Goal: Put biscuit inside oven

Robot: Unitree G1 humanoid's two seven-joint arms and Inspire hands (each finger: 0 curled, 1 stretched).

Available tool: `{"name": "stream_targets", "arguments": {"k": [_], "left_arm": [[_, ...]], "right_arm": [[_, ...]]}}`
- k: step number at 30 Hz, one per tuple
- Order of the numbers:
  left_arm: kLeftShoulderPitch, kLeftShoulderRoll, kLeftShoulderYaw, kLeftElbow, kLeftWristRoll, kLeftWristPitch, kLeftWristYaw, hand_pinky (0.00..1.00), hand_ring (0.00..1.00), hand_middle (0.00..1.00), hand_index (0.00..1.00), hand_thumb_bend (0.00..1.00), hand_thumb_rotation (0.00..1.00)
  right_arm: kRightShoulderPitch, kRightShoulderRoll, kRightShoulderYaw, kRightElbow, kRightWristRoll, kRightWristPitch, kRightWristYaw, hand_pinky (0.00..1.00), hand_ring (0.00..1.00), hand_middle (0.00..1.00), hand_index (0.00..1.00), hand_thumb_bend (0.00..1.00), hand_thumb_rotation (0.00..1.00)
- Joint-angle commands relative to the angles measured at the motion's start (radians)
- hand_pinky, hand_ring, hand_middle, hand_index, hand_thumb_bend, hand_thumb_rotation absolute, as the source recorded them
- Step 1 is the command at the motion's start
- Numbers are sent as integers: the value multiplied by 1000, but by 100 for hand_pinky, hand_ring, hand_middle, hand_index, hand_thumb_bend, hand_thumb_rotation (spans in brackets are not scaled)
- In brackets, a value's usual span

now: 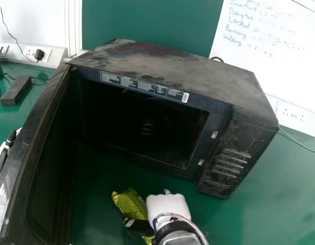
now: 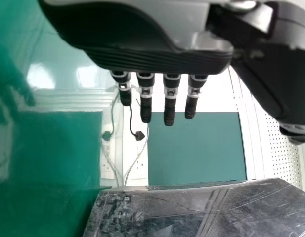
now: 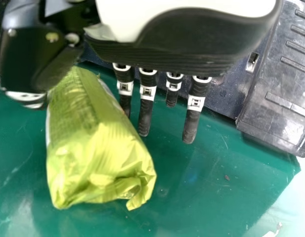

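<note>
Nearest the robot is the right hand (image 1: pixel 170 206), one of two, coming in from the bottom edge of the head view, with its white back uppermost and its fingers pointing downward. In the right wrist view its fingers are straight and spread slightly apart, with the thumb set well off from them. The single biscuit (image 1: pixel 130 203), in a crinkled yellow-green wrapper, lies between thumb and fingers, on the worktop outside the oven; how firmly it is pressed cannot be told. One open door (image 1: pixel 42 153) stands along the left side as a barrier between the biscuit and the left hand (image 1: pixel 2 159). The latter is at the left edge of the head view, on the door's outer side; its fingers are straight and loosely apart, holding nothing, with its thumb wide of them. Beyond the biscuit is one black oven (image 1: pixel 167 66), its dark cavity (image 1: pixel 142 127) facing the robot, with one label strip (image 1: pixel 144 86) above and two small pale fittings (image 1: pixel 214 134) at the right of the opening. Farther off at left are one black block (image 1: pixel 16 91) on the worktop and one plug (image 1: pixel 39 54) in a socket strip (image 1: pixel 55 54). Behind the oven are one dark green panel (image 1: pixel 152 23) and, at right, one white sheet (image 1: pixel 269 56) with handwriting.
</note>
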Motion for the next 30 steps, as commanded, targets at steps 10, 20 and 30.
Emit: {"name": "stream_targets", "arguments": {"k": [10, 20, 30], "left_arm": [[14, -7, -3, -17, 2, 5, 6, 91, 90, 92, 95, 68, 86], [10, -10, -1, -24, -9, 16, -1, 90, 90, 91, 93, 69, 84], [10, -6, -1, -24, -6, 20, 0, 91, 90, 92, 93, 69, 84]], "right_arm": [[22, -68, 51, 27, 4, -51, -4, 65, 76, 81, 81, 70, 26], [5, -152, 177, 125, 4, 60, -40, 59, 72, 79, 81, 70, 41], [41, -131, 213, 172, 4, 159, -111, 31, 37, 46, 64, 70, 17]]}}
